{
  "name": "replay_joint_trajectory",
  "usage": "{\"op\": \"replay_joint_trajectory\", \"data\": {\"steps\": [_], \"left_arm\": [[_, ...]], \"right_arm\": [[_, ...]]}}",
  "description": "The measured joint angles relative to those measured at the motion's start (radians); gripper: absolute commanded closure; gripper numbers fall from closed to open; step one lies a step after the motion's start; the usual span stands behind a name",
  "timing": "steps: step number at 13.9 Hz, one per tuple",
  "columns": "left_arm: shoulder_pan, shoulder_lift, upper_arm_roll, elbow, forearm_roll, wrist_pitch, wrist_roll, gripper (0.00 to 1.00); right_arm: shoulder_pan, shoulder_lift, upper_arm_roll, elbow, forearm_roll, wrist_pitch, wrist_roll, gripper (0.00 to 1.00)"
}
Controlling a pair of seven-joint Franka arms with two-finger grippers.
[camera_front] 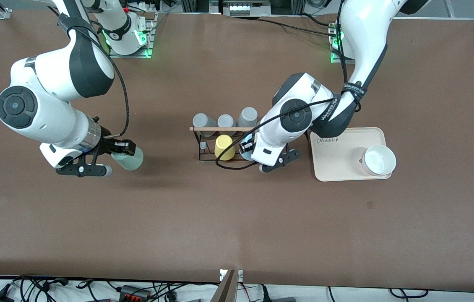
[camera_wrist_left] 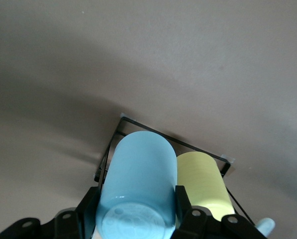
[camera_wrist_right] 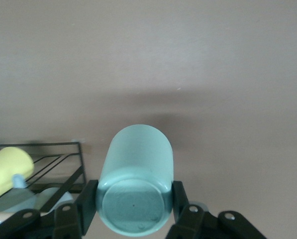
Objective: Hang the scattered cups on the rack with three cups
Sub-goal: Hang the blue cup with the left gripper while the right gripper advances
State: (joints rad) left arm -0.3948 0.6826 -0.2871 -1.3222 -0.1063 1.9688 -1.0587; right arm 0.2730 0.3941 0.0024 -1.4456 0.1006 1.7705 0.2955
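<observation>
left claw [camera_wrist_left: 138,219] clamps blue cup [camera_wrist_left: 138,184]; right claw [camera_wrist_right: 133,209] clamps mint cup [camera_wrist_right: 136,184].

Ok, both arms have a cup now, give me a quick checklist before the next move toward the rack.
1. Left gripper shut on the blue cup: ok, fingers on both sides.
2. Right gripper shut on the mint cup: ok.
3. Blue cup at the rack: ok, it is right beside the yellow cup.
4. Blue cup seated on a peg: cannot tell, the peg is hidden.
5. Mint cup near the rack: not ok, it is over the table toward the right arm's end.
6. Free peg for the mint cup: ok, there is one beside the yellow cup.
</observation>
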Motion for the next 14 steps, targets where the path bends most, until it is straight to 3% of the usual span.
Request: {"op": "replay_joint_trajectory", "data": {"steps": [1, 2, 3, 6, 9, 14], "left_arm": [[-0.007, 0.011, 0.0, 0.0, 0.008, 0.0, 0.0, 0.85], [-0.012, 0.022, 0.0, 0.0, 0.011, 0.0, 0.0, 0.46], [-0.015, 0.029, 0.001, 0.0, 0.012, 0.001, 0.0, 0.0], [0.017, 0.029, 0.013, 0.019, 0.016, 0.002, 0.001, 0.0], [0.122, 0.0, 0.017, 0.055, 0.022, -0.014, 0.012, 0.0], [0.301, -0.173, 0.017, 0.075, 0.024, -0.304, 0.216, 0.0]], "right_arm": [[0.008, 0.0, 0.0, 0.0, 0.01, 0.0, 0.0, 0.66], [0.019, 0.002, 0.0, 0.0, 0.013, 0.001, 0.0, 0.66], [0.033, 0.005, 0.001, 0.0, 0.014, 0.001, 0.001, 0.66], [0.078, 0.022, 0.001, 0.0, 0.014, 0.003, 0.014, 0.66], [0.123, 0.049, 0.002, 0.001, 0.015, 0.041, 0.045, 0.66], [0.241, 0.108, 0.003, 0.049, 0.015, 0.121, 0.227, 0.66]]}}
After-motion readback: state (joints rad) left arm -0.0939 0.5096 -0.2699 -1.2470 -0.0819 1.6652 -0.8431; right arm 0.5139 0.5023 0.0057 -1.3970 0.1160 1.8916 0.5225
